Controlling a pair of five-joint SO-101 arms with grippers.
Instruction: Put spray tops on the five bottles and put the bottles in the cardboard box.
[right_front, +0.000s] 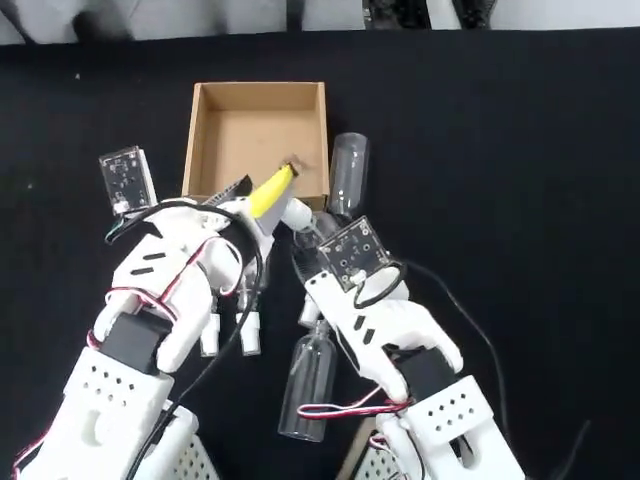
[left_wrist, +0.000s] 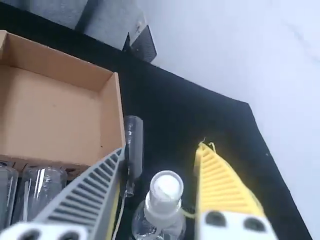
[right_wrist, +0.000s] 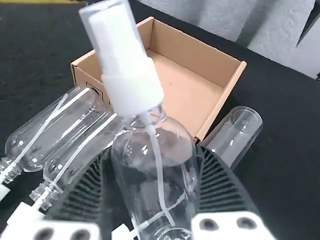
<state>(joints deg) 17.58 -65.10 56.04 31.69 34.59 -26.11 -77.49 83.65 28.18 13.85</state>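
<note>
My right gripper (right_wrist: 150, 160) is shut on an upright clear bottle (right_wrist: 152, 150) that carries a white spray top (right_wrist: 125, 55). My left gripper (left_wrist: 160, 150) is open, its grey and yellow fingers (left_wrist: 220, 185) standing on either side of that spray top (left_wrist: 166, 187) with a small gap. In the high view both grippers meet just in front of the cardboard box (right_front: 192, 140), left gripper (right_front: 265, 187) and right gripper (right_front: 318, 240). The box (right_wrist: 235, 80) holds nothing. Two bottles with tops (right_wrist: 60, 130) lie beside the held one.
A bottle without a top (right_front: 347, 172) lies along the box's right wall. Another clear bottle (right_front: 308, 385) lies on the black cloth between the two arms. Two topped bottles (right_front: 230, 335) lie under the left arm. A small circuit board (right_front: 127, 180) sits left of the box.
</note>
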